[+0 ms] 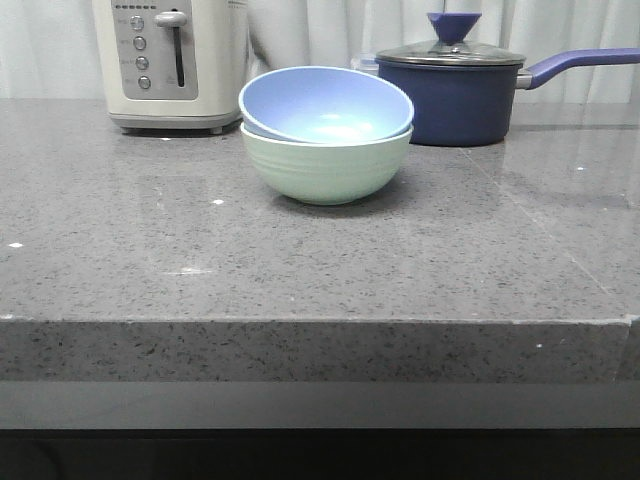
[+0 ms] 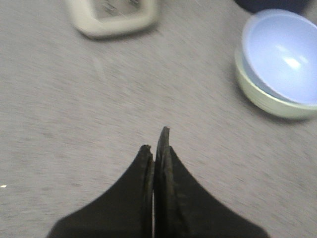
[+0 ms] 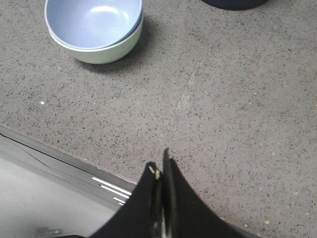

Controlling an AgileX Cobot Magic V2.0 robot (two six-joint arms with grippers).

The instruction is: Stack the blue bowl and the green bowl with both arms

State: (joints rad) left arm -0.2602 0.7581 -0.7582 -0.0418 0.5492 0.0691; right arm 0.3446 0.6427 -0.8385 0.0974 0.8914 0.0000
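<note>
A: Your left pincer [image 2: 157,140], what's it doing?

B: Fingers pressed together, nothing between them. It's over bare grey surface [image 2: 99,114], not touching either bowl. Picture's a bit blurred.

A: And your right pincer [image 3: 159,166]?

B: Same: fingers closed tight, empty, near the surface's front edge.

A: Bowls?

B: You've got the blue bowl [image 1: 326,104] sitting inside the green bowl [image 1: 326,170], tilted a little, its rim higher on one side. In the front view the stack is mid-surface, in front of the toaster [image 1: 170,62] and the navy saucepan [image 1: 462,90]. Neither arm shows in that view.

A: Relative to the pincers?

B: Well apart from both. Each wrist view shows the stack out ahead of the fingertips and off to one side.
</note>
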